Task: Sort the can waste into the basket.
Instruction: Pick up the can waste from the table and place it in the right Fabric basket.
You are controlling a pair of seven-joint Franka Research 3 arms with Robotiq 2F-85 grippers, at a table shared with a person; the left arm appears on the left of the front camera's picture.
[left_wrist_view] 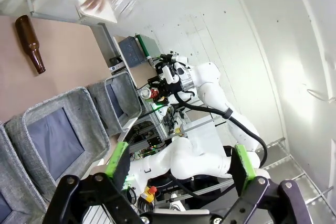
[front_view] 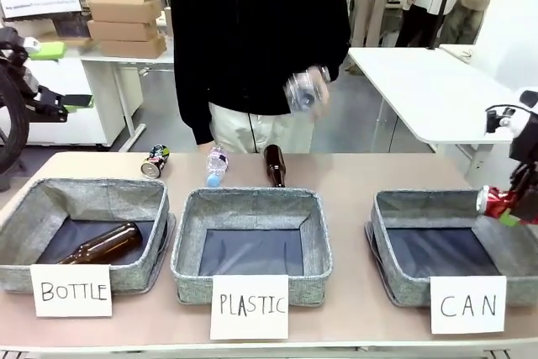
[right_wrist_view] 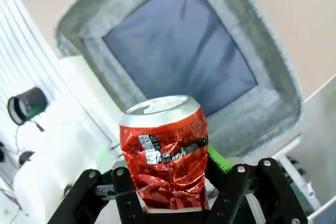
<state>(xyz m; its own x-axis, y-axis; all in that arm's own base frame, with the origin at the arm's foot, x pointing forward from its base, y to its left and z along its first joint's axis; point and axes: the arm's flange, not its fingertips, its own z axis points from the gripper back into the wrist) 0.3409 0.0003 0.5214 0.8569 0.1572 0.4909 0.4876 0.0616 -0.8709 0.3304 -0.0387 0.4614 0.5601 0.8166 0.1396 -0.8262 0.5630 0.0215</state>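
Over CAN basket (right_wrist_view: pixel 262 85) | right tool (right_wrist_view: pixel 173 182) clamps crumpled red can (right_wrist_view: pixel 165 148), half-hidden frontally | left tool (left_wrist_view: pixel 181 169) released

Bright, even indoor light with soft shadows. The person's hand (front_view: pixel 308 88) is motion-blurred. The wrist views bend at their edges.

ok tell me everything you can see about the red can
The red can is a small metal drink can with a silver top, its red wall crumpled and dented, with a white printed label patch. The right gripper is shut on its lower part, holding it roughly level, on its side. In the front view it hangs at the far right corner of the CAN basket, above the rim, not yet inside. Nothing else touches it.
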